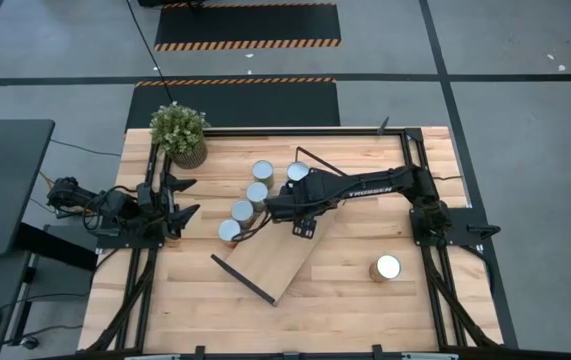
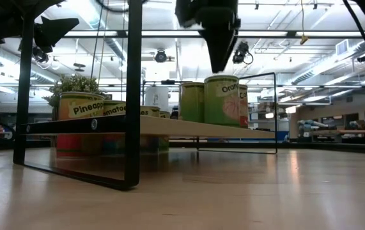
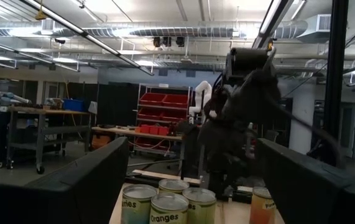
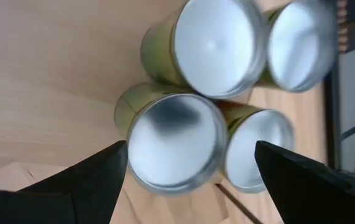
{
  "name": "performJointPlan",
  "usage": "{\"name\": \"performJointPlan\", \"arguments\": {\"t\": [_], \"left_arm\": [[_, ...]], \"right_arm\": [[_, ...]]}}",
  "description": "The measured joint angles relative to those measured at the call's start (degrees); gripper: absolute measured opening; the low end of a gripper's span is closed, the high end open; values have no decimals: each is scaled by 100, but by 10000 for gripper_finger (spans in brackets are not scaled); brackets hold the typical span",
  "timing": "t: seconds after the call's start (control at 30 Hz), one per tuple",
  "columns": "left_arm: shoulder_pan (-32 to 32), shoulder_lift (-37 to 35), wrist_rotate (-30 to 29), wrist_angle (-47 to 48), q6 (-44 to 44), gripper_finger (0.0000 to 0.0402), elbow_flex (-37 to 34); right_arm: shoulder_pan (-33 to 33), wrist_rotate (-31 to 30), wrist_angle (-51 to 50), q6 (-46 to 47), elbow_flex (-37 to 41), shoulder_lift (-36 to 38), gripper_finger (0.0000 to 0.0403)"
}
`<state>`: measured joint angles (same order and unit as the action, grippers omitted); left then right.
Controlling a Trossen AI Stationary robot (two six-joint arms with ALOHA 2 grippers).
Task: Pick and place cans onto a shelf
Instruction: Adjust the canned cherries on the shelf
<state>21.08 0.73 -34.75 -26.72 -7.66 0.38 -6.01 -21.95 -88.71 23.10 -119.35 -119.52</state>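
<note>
Several cans with silver tops stand in a cluster at the table's middle (image 1: 257,192), beside the far edge of the slanting light-wood shelf (image 1: 277,258). One more can (image 1: 386,267) stands alone at the right. My right gripper (image 1: 273,208) is open and hangs just above the cluster. In the right wrist view (image 4: 191,149) its fingers stand on either side of one can's top (image 4: 172,148) without touching it. The low view shows the right gripper (image 2: 215,45) just over a can labelled orange (image 2: 224,99). My left gripper (image 1: 187,198) waits open at the left, facing the cans (image 3: 168,208).
A potted green plant (image 1: 179,130) stands at the far left of the table. The shelf's black wire frame (image 2: 131,96) rises close to the low camera. Bare tabletop lies along the near edge (image 1: 365,310).
</note>
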Motion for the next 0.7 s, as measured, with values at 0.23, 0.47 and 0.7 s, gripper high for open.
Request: {"name": "performJointPlan", "arguments": {"t": [0.23,0.47,0.7], "left_arm": [[0,0,0,0,0,355,0],[-1,0,-1,1,2,355,0],[0,0,-2,0,2,355,0]], "right_arm": [[-56,-536,-133,-441,-398,4,360],[484,-695,350,-1243,-461,2,360],[1044,-302,1521,-3189,-461,-14,359]]}}
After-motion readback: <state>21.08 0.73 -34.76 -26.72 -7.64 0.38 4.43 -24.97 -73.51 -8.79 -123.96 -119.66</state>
